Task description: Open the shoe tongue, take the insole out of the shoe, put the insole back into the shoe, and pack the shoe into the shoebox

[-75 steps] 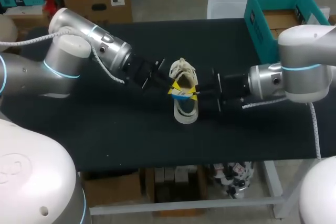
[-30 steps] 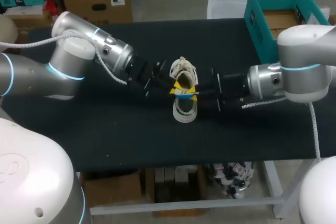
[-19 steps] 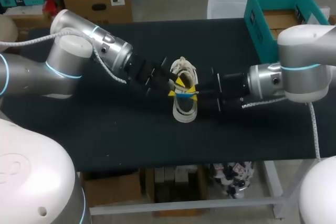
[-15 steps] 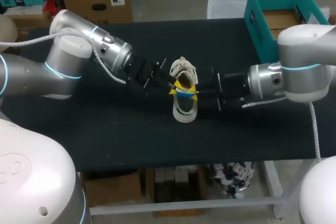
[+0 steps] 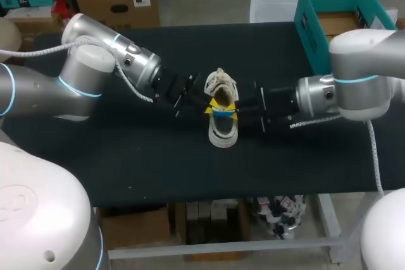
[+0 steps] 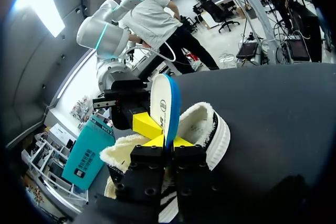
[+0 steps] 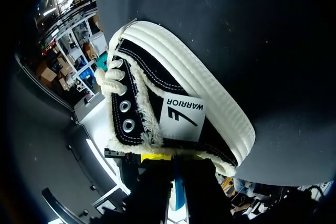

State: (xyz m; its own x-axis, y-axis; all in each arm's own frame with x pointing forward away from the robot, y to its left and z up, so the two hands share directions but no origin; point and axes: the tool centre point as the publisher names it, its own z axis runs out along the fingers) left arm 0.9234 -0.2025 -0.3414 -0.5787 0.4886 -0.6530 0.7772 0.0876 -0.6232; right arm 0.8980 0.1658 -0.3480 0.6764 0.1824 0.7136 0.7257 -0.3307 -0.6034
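On the black table (image 5: 114,162), two robot arms meet at the middle from opposite sides: the left arm (image 5: 95,71) comes in from the left and the right arm (image 5: 354,86) from the right. At the table's far right corner stands the teal shoebox (image 5: 310,26), open and well apart from both grippers. Between the two grippers sits the shoe (image 5: 223,134), black with a thick white sole and cream fleecy lining, with a bunch of cream laces at its far end. The insole (image 6: 164,103), white with a blue edge, stands up out of the shoe's opening. Its lower end is pinched between the narrowly set fingers of the left gripper (image 6: 164,142). The right gripper (image 5: 235,112) sits at the shoe's collar on the opposite side; whether it grips the collar cannot be told.
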